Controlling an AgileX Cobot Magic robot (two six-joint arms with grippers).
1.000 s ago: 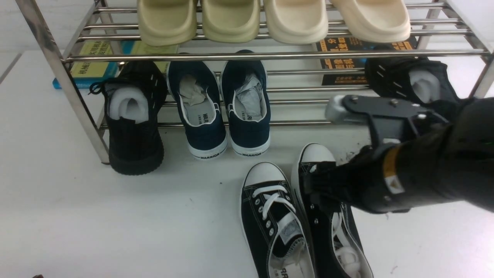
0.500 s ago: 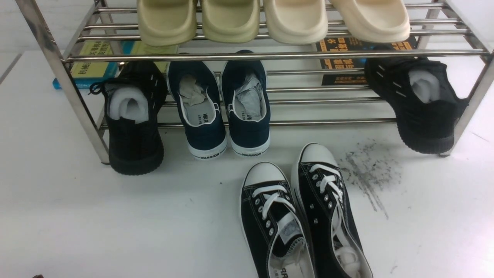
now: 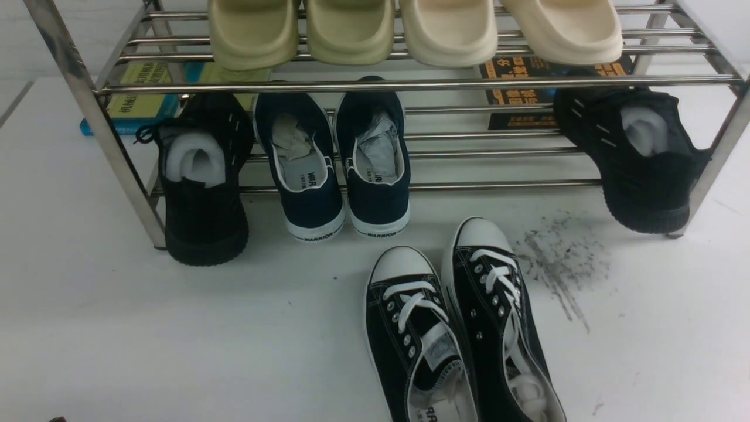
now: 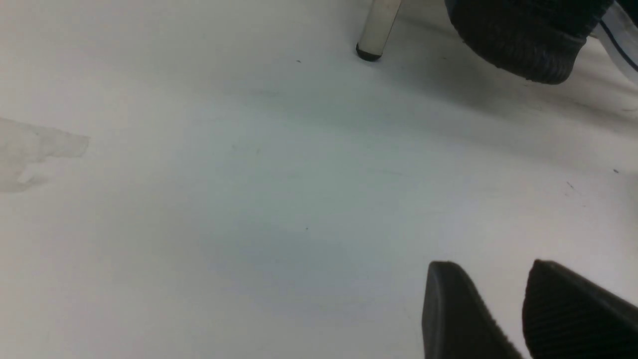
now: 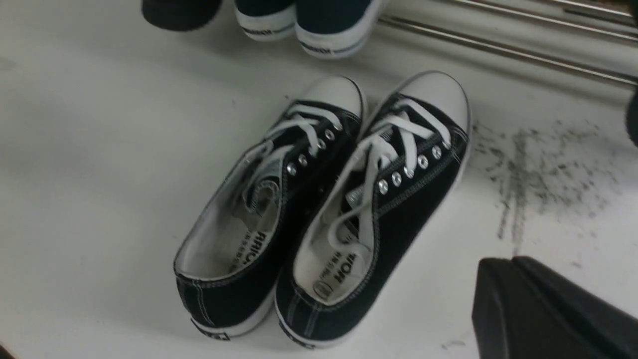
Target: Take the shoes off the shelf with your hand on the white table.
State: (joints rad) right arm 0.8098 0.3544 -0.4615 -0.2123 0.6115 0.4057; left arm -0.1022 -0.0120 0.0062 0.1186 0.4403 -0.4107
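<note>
1. Now my right tool has pulled back out of the front view, where a second ago it reached over the right sneaker; only a dark block of it shows at the edge of the right wrist view.
2. Its jaws have gone from wide to fully shut, and they hold nothing.
3. Both sneakers stand side by side on the white surface, touching along their inner edges, toes toward the shelf and clear of its rails.
4. Neither sneaker has shifted since my tool let go; the grey scuff patch lies just beside the right one.
5. On the lower rails the navy pair sits between two black knit shoes, the second far off at the right end; four pale slippers rest on top, and books lie behind.
6. My left tool hangs low over bare surface near a shelf leg, its two ridged pads a narrow gap apart with nothing between; the view is close, so that gap is hard to judge.
7. I take the job as done: the pair is off the shelf and released, with only retreat left.
</note>
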